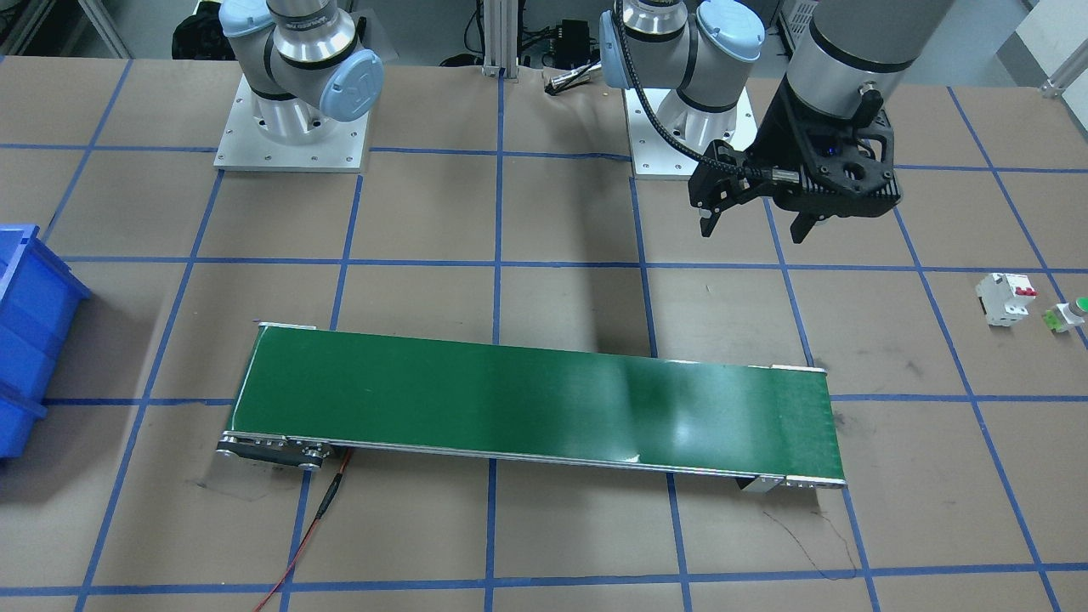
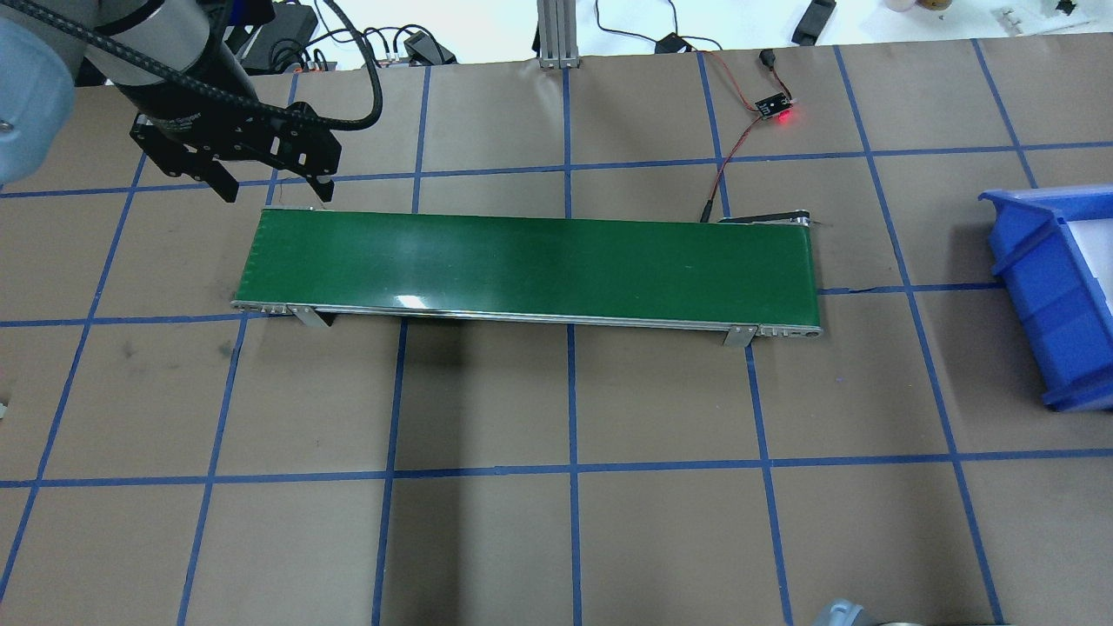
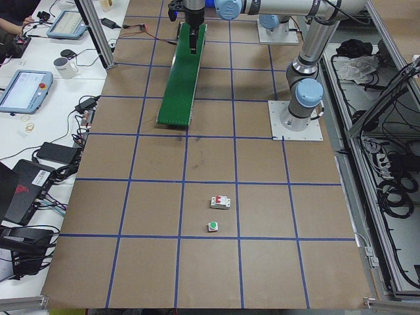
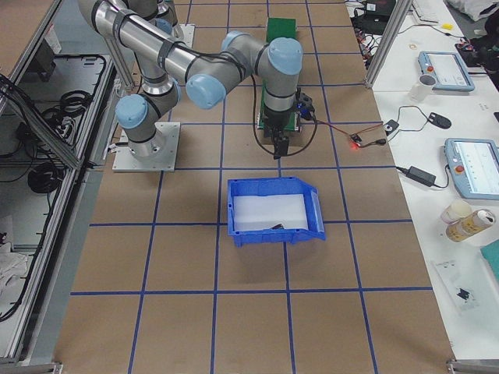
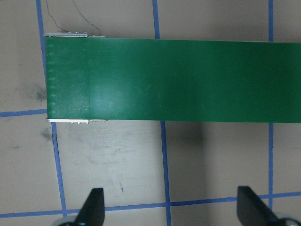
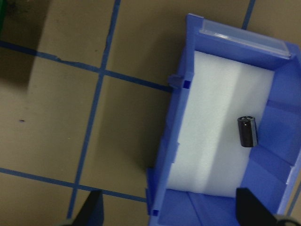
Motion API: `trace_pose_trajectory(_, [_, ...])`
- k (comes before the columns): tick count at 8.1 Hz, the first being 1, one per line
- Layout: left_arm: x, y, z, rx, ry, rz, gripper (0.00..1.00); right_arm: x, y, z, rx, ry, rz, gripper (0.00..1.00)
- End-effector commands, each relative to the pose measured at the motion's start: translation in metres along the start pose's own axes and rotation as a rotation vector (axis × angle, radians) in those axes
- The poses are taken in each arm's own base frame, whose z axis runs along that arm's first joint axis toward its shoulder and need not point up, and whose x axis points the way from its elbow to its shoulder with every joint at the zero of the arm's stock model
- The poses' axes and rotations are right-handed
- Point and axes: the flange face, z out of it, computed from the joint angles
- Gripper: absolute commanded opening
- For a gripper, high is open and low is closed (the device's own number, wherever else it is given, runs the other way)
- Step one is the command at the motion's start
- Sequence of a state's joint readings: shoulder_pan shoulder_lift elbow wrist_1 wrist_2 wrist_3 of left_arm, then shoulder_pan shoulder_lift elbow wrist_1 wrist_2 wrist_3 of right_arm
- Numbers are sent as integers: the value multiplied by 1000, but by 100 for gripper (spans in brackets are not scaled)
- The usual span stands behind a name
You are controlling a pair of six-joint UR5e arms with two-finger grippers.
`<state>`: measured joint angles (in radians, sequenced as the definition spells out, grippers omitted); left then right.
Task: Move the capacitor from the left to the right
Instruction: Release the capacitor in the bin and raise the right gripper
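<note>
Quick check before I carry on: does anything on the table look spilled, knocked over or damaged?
Nothing stands out. The capacitor lies on its side on the foam inside the blue bin, with no visible damage. The circuit breaker and push button sit apart on the table.

This is a robot lab. A left silver robot arm with light blue caps (image 1: 680,59) and a right one (image 1: 297,42) are bolted to a big brown table marked with blue tape lines (image 2: 661,391), and a long flat green moving belt (image 2: 522,265) lies on it. Beside the table, white desks (image 3: 56,121) hold a grey touch screen (image 3: 24,90), a black power box (image 3: 56,152) and a white mug (image 3: 63,65).
</note>
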<state>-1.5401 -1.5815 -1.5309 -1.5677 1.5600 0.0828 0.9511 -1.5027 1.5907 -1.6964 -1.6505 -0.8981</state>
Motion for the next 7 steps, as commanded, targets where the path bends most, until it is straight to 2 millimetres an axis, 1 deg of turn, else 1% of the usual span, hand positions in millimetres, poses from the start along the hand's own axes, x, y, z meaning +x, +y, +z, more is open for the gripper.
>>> trace_pose_trajectory(1, [0,0,0,0,0,0,100,-111,-15,-58,-2,-9,43,100])
trace_pose_trajectory(3, [0,0,0,0,0,0,100,-193,-28,-81,12,-13,61,100])
trace_pose_trajectory(6, [0,0,0,0,0,0,100,-296,-45,-90,22,-20,129,100])
trace_pose_trajectory(7, [0,0,0,0,0,0,100,-324,-48,-90,27,-59,175,100])
